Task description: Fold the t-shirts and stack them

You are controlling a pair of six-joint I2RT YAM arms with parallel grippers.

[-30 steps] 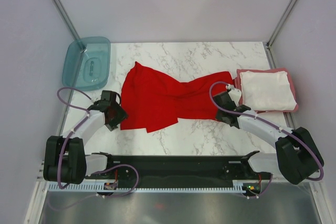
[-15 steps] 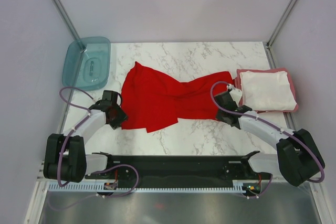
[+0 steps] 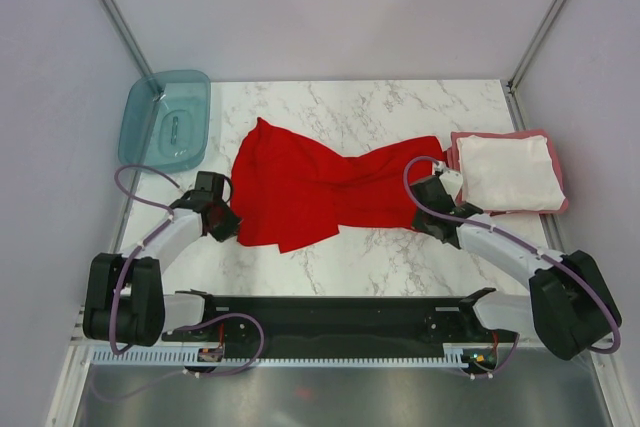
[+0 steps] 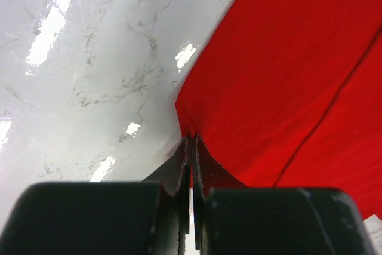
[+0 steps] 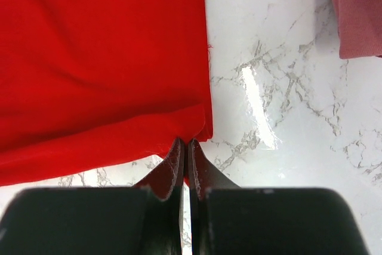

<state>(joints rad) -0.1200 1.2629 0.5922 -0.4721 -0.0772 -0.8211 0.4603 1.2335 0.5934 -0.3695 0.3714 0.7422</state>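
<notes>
Red t-shirt (image 3: 310,187): spread loosely, unfolded, across the middle of the bench (image 3: 380,107), wrinkled, wider at the left end than at the right.
Long axis: left to right, running from one tool across to the other.
Left tool (image 4: 190,144): pinched shut on the near-left corner of the red t-shirt, a sliver of red cloth showing between the jaws.
Right tool (image 5: 185,144): likewise closed on the near-right corner at the hem, cloth caught between the jaws.
Bearing of cloth from tools: away from the arms and inward, so the bulk of the garment lies between and beyond the two grips.
Nearer arm: neither, each holding its own end.
Likely step: a two-corner lift or drag to straighten the shirt before the first fold; judged from the matched grips.
What the move turns on: keeping both corners level along that left-right axis, else the cloth skews.
White t-shirt (image 3: 508,172): folded, at the right of the bench, lying on the pinkish-red t-shirt (image 5: 358,10), which is also folded.
Stack versus right tool: just beside, apart from the red hem.
Teal tub (image 3: 167,122): far left corner, well apart from the cloth.
</notes>
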